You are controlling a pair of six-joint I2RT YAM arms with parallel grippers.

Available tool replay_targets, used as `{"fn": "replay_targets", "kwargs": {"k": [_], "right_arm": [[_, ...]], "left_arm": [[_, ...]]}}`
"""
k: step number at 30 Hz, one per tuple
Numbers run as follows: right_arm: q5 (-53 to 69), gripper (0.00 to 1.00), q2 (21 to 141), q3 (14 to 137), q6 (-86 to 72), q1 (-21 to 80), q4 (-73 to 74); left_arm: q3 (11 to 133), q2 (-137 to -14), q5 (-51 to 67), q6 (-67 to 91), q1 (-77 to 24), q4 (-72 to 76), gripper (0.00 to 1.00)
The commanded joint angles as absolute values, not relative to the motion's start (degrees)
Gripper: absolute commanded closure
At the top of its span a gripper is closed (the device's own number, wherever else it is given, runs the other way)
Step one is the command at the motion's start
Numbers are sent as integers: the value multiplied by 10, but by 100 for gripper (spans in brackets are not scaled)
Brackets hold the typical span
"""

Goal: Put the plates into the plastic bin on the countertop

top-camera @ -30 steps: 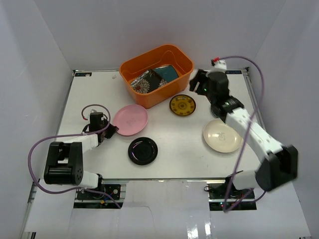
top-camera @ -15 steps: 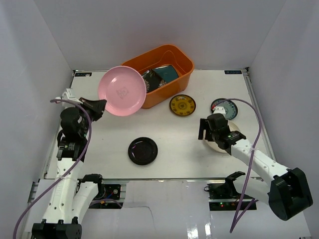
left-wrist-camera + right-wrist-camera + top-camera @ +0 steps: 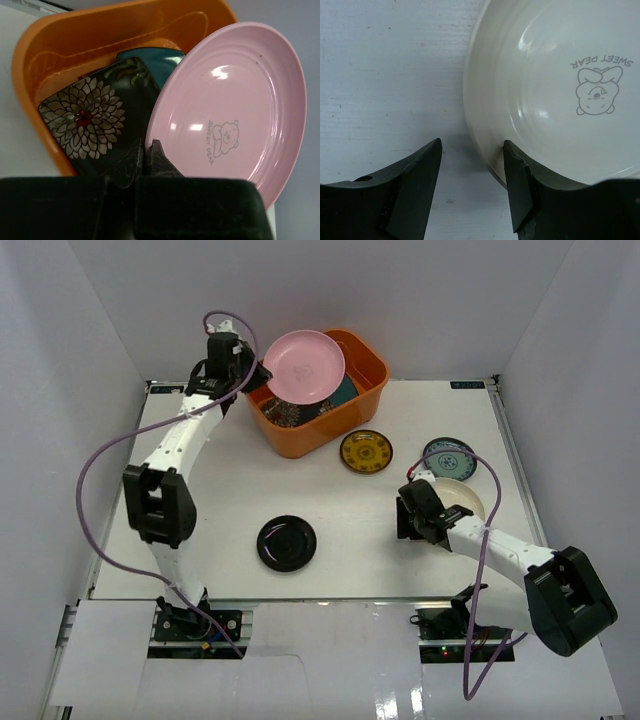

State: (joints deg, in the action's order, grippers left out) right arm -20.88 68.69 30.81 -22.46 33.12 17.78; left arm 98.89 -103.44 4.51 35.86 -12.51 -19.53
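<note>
The white desk [image 3: 230,490] carries everything. At its upper middle stands the orange plastic bin [image 3: 325,435], with rounded corners and a rolled rim. Inside it we see the flowered square plate [image 3: 85,117] lying partly over the plain teal plate [image 3: 150,54].

The pink plate [image 3: 235,110] is round and glossy, with a small bear printed in the middle. It hangs tilted over the bin's upper left part, and the left tool [image 3: 145,157] is clamped on its left rim. We think this hold is only a thin bite, so the plate may swing or slip. If it drops, it could strike the two plates below or catch the bin's rim.

The cream plate [image 3: 560,90] lies flat at the right of the desk. The right tool [image 3: 472,145] has its jaws apart, one on each side of the plate's rim. With a shallow closing, the smooth rim may slide out.
</note>
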Motion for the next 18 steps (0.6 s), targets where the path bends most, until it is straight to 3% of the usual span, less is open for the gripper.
{"fn": "replay_targets", "kwargs": {"k": [1,5,6,7,10,11,14,15,18], "right_arm": [[-213,42,691,308,-228,335,152],[-210,57,708,320,-223,335,160],[-213,63,709,321,-223,335,161],[-215,77,704,321,-223,335,161],[-230,92,675,323,-225,335,173],[-229,92,664,324,-224,335,177],[-225,92,611,343,-221,335,202],[-226,92,585,355,-215,336,206],[-227,92,561,392,-200,337,217]], "left_arm": [[1110,-1112,33,324,-142,-271,100],[1203,-1210,16,317,-149,-301,100],[1215,-1224,13,318,-151,-301,100],[1241,-1251,11,318,-153,-301,100],[1275,-1287,11,318,-159,-302,98],[1292,-1308,20,320,-159,-302,85],[1301,-1321,40,335,-160,-298,65],[1300,-1321,47,338,-159,-295,51],[1300,-1295,87,352,-160,-273,21]]}}
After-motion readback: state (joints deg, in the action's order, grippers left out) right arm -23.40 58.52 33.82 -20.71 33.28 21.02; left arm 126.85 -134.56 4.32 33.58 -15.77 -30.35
